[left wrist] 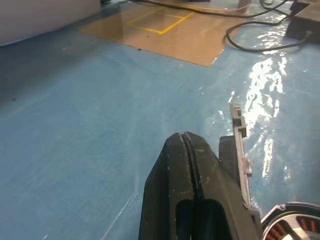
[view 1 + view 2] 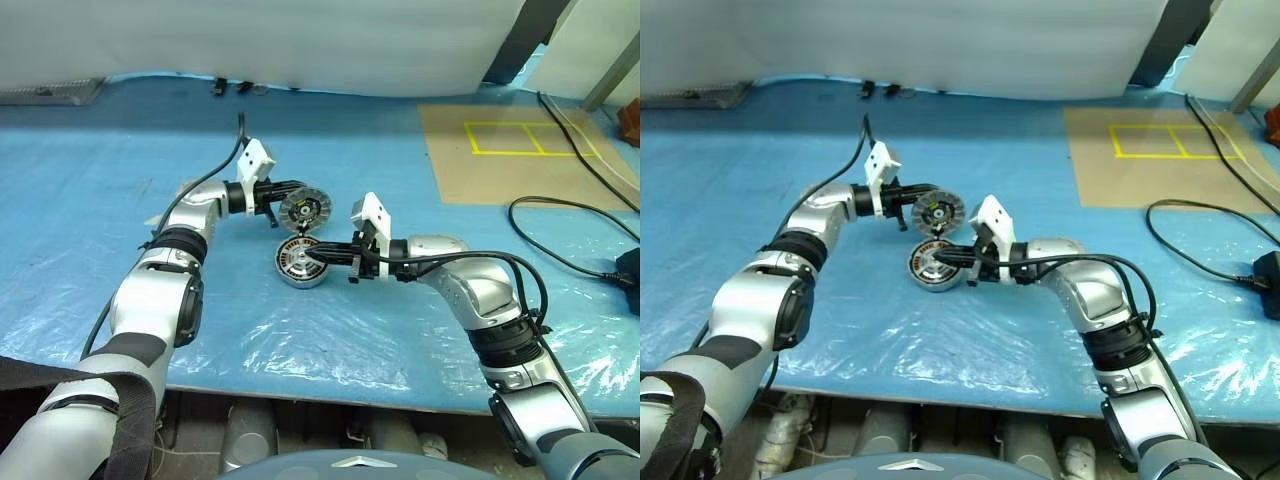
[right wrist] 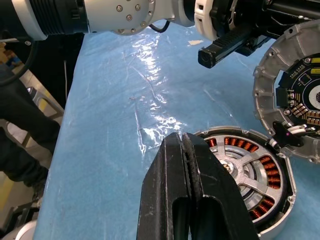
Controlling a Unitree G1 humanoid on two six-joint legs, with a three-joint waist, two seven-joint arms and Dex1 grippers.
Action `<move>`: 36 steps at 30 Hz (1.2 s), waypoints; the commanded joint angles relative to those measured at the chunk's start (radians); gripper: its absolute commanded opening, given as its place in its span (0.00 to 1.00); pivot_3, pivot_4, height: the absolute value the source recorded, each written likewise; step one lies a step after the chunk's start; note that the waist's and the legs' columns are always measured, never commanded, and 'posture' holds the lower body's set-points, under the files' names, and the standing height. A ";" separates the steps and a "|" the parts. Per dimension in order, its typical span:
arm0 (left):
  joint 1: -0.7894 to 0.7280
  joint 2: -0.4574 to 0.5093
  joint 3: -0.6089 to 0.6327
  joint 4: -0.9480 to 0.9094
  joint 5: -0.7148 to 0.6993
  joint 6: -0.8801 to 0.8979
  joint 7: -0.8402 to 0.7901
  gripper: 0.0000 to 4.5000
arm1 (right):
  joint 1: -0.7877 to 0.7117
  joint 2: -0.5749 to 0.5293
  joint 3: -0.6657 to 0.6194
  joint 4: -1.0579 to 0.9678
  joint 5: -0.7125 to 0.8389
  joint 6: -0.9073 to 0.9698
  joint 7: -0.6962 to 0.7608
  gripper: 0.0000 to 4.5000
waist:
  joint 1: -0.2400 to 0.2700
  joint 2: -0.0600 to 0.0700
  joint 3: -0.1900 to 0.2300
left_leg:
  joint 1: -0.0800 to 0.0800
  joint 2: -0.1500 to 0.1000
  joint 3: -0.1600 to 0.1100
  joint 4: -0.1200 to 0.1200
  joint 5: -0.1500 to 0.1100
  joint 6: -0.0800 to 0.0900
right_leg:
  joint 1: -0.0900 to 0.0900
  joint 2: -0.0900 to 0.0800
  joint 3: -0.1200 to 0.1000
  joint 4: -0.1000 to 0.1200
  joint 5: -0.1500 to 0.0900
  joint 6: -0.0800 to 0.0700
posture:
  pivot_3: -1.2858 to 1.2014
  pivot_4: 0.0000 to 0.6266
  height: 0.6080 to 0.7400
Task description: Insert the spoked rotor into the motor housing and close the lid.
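A: Plastic first: we see a crinkled, glossy blue sheet over the whole bench (image 2: 120,230), catching glare in wrinkled patches. Toward the far right lies a flat tan board (image 2: 520,150) marked with yellow tape rectangles, and a black cable (image 2: 570,235) loops beside it.

B: Next in size we have the motor housing (image 3: 260,177), a short round silver-grey puck lying flat on the sheet near the middle. Copper-coloured windings ring its inside, seen through the gaps.

A: And we find the spoked rotor (image 3: 240,172) already seated in it, silvery, with flat spokes running from a pale hub out to the rim.

B: The lid (image 2: 304,210) stands up on edge just behind the housing, joined to it at the bottom. We make out a toothed grey rim and a green-black centre with small gold pads, facing us.

A: The left claw (image 2: 288,195) reaches in level from the left, its black fingers pressed together with only a seam between them. Its tips sit against the back of the lid; whether they truly touch it, we cannot tell.

B: The right claw (image 3: 182,145) is likewise closed tight, gripping nothing, two matte black fingers meeting in a ribbed line. Its tips lie over the housing's near edge, by the rotor's rim.
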 commanded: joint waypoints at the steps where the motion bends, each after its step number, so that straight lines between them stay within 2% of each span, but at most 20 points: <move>1: -0.037 0.001 0.006 -0.025 -0.003 0.007 -0.057 0.00 | 0.023 -0.032 -0.062 -0.080 0.088 0.054 0.022 0.00 | 0.000 0.000 0.000 | 0.000 0.000 0.000 0.000 0.000 0.000 | 0.000 0.000 0.000 0.000 0.000 0.001 | 0.52 0.24 1.00; 7: -0.038 -0.007 -0.005 -0.046 0.002 0.007 -0.109 0.00 | 0.144 -0.171 -0.037 -0.076 0.004 -0.052 0.050 0.00 | 0.007 -0.001 0.001 | -0.001 0.000 0.000 0.000 0.000 0.000 | 0.000 0.000 -0.001 -0.001 0.001 0.002 | 0.52 0.24 1.00; 10: -0.026 -0.015 -0.018 -0.061 0.010 0.008 -0.134 0.00 | 0.193 -0.193 -0.040 -0.046 -0.036 -0.119 0.041 0.00 | 0.005 -0.002 0.001 | -0.002 -0.002 -0.001 0.000 -0.001 -0.001 | 0.000 0.000 -0.002 -0.002 0.001 0.002 | 0.52 0.24 1.00; 17: 0.042 -0.032 -0.083 -0.136 0.046 -0.013 -0.188 0.00 | 0.208 -0.187 -0.071 0.054 -0.102 -0.252 0.002 0.00 | 0.005 -0.002 0.001 | -0.002 -0.003 -0.001 0.000 0.000 0.000 | 0.000 0.000 -0.003 -0.002 0.001 0.002 | 0.52 0.24 1.00; 22: 0.110 -0.032 -0.126 -0.208 0.063 -0.023 -0.200 0.00 | 0.185 -0.156 -0.092 0.098 -0.094 -0.289 -0.015 0.00 | 0.004 -0.002 0.001 | -0.003 -0.002 -0.001 0.000 0.001 0.003 | 0.000 0.000 -0.004 -0.002 0.001 0.002 | 0.52 0.24 1.00; 27: 0.190 -0.036 -0.152 -0.301 0.071 -0.039 -0.162 0.00 | 0.176 -0.139 -0.095 0.106 -0.095 -0.304 -0.017 0.00 | 0.004 -0.002 0.001 | -0.003 0.001 -0.001 0.000 0.001 0.003 | 0.000 -0.001 -0.004 -0.002 -0.001 -0.001 | 0.52 0.24 1.00; 36: 0.313 -0.001 -0.261 -0.454 0.181 -0.143 -0.031 0.00 | 0.152 -0.093 -0.102 0.097 -0.084 -0.290 -0.031 0.00 | 0.001 -0.001 0.001 | -0.001 0.001 -0.001 0.000 0.002 0.003 | 0.000 -0.001 -0.004 -0.001 -0.001 -0.002 | 0.52 0.24 1.00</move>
